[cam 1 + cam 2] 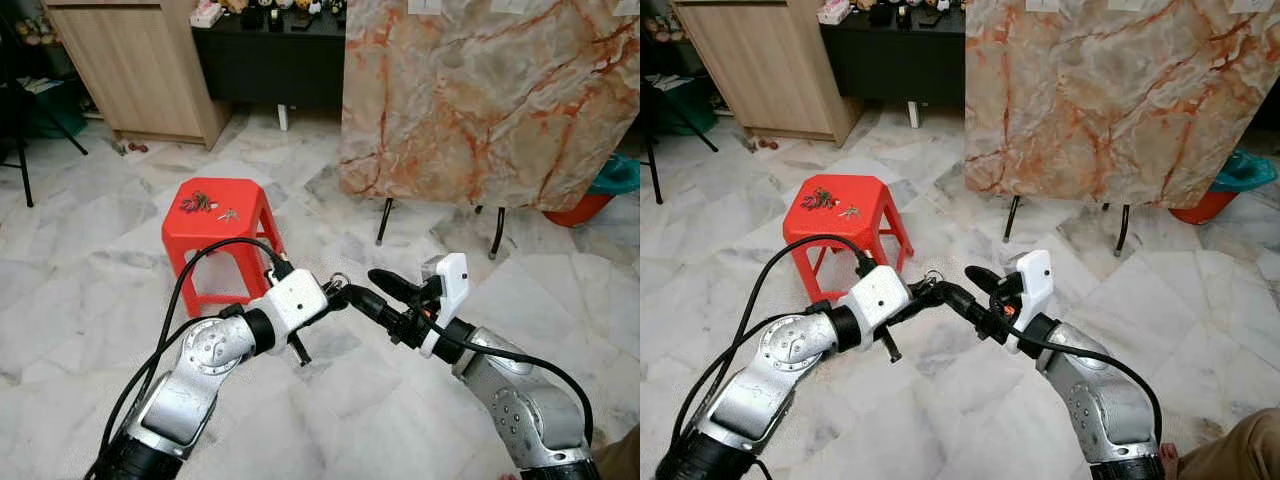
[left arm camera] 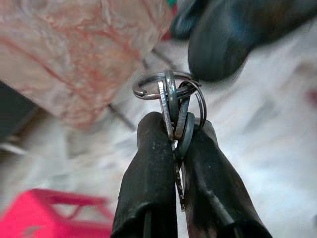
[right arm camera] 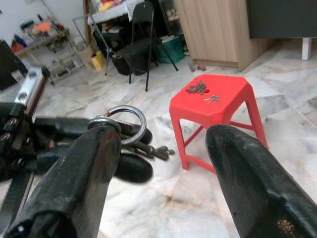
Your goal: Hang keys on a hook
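Between our two arms, above the marble floor (image 1: 330, 400), our left gripper (image 2: 176, 144) pinches a bunch of keys (image 2: 173, 106) by the blades, the split rings poking past the fingertips, while our right gripper (image 3: 163, 144) stands spread wide with one finger just beside the rings. From the head views the keys are a tiny glint we can barely make out, whereas the wrist views show them plainly, though the left one is blurred. Behind, more keys (image 1: 198, 203) lie on a red plastic stool (image 1: 250, 225), near a marble-patterned board (image 1: 480, 100) on thin legs.
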{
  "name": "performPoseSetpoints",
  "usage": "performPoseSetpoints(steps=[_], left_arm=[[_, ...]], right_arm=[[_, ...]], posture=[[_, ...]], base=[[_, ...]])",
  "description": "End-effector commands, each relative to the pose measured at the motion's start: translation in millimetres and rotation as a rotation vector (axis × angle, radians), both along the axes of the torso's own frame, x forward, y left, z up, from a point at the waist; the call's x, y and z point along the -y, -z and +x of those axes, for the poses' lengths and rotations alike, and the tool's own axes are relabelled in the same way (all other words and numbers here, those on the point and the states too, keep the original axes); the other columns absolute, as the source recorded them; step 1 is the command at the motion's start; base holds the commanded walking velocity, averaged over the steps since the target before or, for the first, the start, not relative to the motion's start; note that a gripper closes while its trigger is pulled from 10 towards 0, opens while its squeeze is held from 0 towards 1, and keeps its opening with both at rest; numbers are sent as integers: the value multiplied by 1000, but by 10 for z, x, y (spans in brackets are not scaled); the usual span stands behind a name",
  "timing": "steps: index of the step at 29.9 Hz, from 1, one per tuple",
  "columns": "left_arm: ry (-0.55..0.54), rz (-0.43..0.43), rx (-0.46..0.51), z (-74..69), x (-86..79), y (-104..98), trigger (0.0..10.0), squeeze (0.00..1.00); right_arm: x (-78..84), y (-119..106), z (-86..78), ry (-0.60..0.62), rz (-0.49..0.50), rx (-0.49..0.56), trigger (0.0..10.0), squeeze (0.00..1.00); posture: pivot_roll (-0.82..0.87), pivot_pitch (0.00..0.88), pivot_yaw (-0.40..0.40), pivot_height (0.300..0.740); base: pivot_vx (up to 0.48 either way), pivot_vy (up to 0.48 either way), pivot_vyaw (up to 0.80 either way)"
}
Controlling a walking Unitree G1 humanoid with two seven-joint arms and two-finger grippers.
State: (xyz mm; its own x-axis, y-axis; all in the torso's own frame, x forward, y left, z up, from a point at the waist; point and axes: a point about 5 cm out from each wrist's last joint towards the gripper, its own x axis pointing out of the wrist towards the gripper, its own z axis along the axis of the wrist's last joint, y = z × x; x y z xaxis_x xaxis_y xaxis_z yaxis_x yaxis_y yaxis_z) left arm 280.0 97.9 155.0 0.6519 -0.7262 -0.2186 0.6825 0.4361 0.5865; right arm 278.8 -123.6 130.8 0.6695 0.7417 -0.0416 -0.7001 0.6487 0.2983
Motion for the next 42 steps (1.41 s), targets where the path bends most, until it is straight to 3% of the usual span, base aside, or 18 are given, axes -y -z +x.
performPoseSetpoints(steps=[1, 7, 11, 15, 16, 17, 19, 20, 23, 24, 27, 29, 33, 35, 42], left_arm=[[-45, 89, 29, 49, -51, 75, 10000, 0], [-189, 214, 46, 148, -221, 268, 10000, 0], [-350, 159, 1, 200, -353, 421, 10000, 0], [-567, 29, -137, 205, -569, 702, 10000, 0], [-590, 21, -153, 199, -601, 747, 10000, 0], [-686, 11, -250, 139, -752, 982, 10000, 0], [-733, 26, -316, 75, -835, 1152, 10000, 0], [-764, 68, -415, -42, -916, 1378, 10000, 0], [-775, 117, -549, -228, -971, 1651, 10000, 0], [-772, 157, -574, -300, -999, 1738, 10000, 0], [-709, 386, -632, -604, -1102, 2027, 10000, 0], [-706, 412, -720, -817, -1107, 2194, 10000, 0], [-692, 439, -743, -908, -1083, 2278, 10000, 0], [-611, 566, -751, -1001, -1088, 2343, 10000, 0], [-591, 578, -756, -1045, -1043, 2392, 10000, 0]], right_arm=[[50, 18, 20, 18, -41, -2, 10000, 0], [196, 195, 129, 173, -95, -76, 10000, 0], [342, 402, 230, 367, -86, -155, 10000, 0], [443, 756, 196, 472, -149, -279, 10000, 0], [455, 823, 181, 482, -166, -300, 10000, 0], [476, 1080, 92, 506, -201, -394, 10000, 0], [481, 1233, 22, 514, -230, -449, 10000, 0], [481, 1390, -74, 522, -262, -513, 10000, 0], [490, 1567, -190, 546, -313, -582, 10000, 0], [485, 1615, -229, 546, -330, -599, 10000, 0], [480, 1766, -379, 558, -363, -666, 10000, 0], [479, 1872, -502, 563, -406, -715, 10000, 0], [487, 1950, -595, 573, -421, -745, 10000, 0], [486, 1995, -662, 580, -418, -764, 10000, 0], [539, 2037, -735, 595, -425, -772, 10000, 0]], posture=[[94, 82, -24, 740], [94, 79, -25, 740], [92, 76, -24, 740], [91, 74, -23, 740], [91, 74, -23, 740], [91, 74, -23, 740], [91, 74, -24, 740], [93, 73, -23, 740], [97, 76, -24, 740], [100, 79, -22, 740], [100, 84, -21, 740], [101, 95, -18, 740], [112, 103, -20, 740], [110, 104, -20, 740], [101, 116, -14, 740]], base=[[0, 0, 0], [0, 0, 0], [0, 0, 0], [0, 0, 0], [0, 0, 0], [0, 0, 0], [0, 0, 0], [0, 0, 0], [0, 0, 0], [0, 0, 0], [0, 0, 0], [0, 0, 0], [0, 0, 0], [0, 0, 0], [0, 0, 0]])
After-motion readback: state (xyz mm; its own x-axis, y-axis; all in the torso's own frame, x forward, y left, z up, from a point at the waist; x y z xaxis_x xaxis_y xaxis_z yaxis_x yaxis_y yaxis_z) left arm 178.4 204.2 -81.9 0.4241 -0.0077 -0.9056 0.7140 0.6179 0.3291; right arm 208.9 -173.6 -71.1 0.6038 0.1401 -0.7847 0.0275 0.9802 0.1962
